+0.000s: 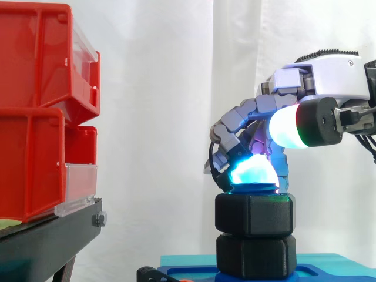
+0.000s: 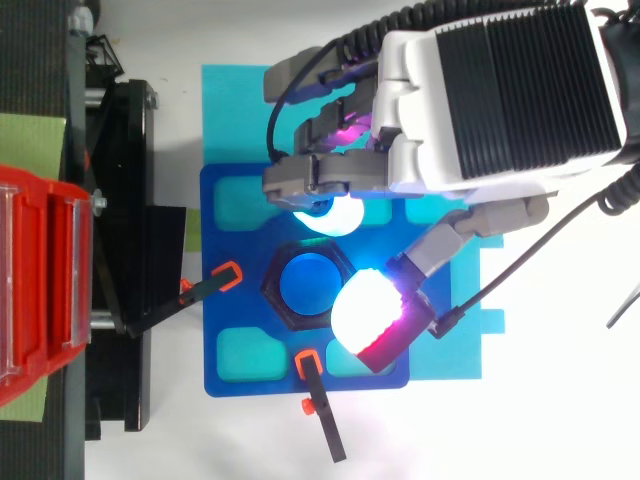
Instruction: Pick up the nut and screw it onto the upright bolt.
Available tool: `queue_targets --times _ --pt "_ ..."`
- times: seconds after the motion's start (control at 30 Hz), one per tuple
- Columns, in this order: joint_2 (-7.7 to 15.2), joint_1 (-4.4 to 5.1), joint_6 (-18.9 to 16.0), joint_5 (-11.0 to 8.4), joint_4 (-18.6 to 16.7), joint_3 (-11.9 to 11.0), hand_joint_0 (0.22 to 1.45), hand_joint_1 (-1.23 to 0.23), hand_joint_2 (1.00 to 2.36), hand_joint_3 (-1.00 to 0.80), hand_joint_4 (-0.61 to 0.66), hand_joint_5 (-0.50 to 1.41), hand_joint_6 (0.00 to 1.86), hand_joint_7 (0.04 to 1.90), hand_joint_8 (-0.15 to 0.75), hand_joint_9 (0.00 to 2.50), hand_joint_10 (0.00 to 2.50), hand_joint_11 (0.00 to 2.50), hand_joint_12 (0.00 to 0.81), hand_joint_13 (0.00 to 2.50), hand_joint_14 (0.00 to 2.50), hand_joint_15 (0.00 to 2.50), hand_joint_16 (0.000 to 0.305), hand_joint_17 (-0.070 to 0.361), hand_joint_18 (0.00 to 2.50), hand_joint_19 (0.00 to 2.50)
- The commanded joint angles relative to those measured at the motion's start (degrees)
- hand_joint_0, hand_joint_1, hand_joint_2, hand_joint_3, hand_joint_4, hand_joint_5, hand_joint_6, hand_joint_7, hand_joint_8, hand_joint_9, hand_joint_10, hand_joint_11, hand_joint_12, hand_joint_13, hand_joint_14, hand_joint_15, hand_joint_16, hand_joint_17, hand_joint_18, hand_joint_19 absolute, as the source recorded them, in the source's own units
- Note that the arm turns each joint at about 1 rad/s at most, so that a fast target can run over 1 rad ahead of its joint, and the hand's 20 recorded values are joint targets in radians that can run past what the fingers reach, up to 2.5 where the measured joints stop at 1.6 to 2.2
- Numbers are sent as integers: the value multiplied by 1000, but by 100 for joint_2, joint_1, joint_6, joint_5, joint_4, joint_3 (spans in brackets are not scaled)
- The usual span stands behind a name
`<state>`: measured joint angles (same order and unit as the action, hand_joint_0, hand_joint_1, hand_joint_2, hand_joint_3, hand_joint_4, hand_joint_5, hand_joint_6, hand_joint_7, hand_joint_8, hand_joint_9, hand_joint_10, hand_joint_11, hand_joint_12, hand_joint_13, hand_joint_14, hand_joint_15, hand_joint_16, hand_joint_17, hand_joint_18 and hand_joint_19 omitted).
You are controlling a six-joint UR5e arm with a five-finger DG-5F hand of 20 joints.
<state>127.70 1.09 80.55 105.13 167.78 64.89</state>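
Observation:
A black hexagonal nut (image 1: 254, 214) sits on the upright bolt, whose blue top (image 2: 308, 283) shows through the nut's hole (image 2: 278, 300). Below it is a second black hexagonal piece (image 1: 255, 255) on the blue fixture plate (image 2: 230, 200). My hand (image 1: 329, 76) hovers over the bolt from the right. One bent finger holds its cyan-glowing pad (image 1: 252, 169) behind the nut. The thumb pad (image 1: 288, 126), white and red, stands well above the nut and apart from it. Nothing is pinched between them.
Stacked red bins (image 1: 35, 117) sit on a black stand (image 1: 47, 241) to the left. A cyan mat (image 2: 235, 110) lies under the blue plate. Two black clamps with orange tips (image 2: 215, 283) (image 2: 318, 400) hold the plate at its left and front edges.

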Motion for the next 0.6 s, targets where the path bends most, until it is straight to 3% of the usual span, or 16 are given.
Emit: queue_targets --times 0.0,0.33,0.57 --pt "0 -21 -4 34 9 -47 521 -220 1000 -500 205 13 502 1496 296 1356 0 0 196 954 0 0 12 26 524 0" --pt "0 23 22 25 290 -495 509 -202 1000 -500 261 -87 504 955 280 1185 0 0 227 872 0 0 19 43 468 0" --pt "9 93 22 -19 202 -539 499 -178 1000 -500 190 -125 502 708 249 984 0 0 246 708 0 0 25 56 344 0"
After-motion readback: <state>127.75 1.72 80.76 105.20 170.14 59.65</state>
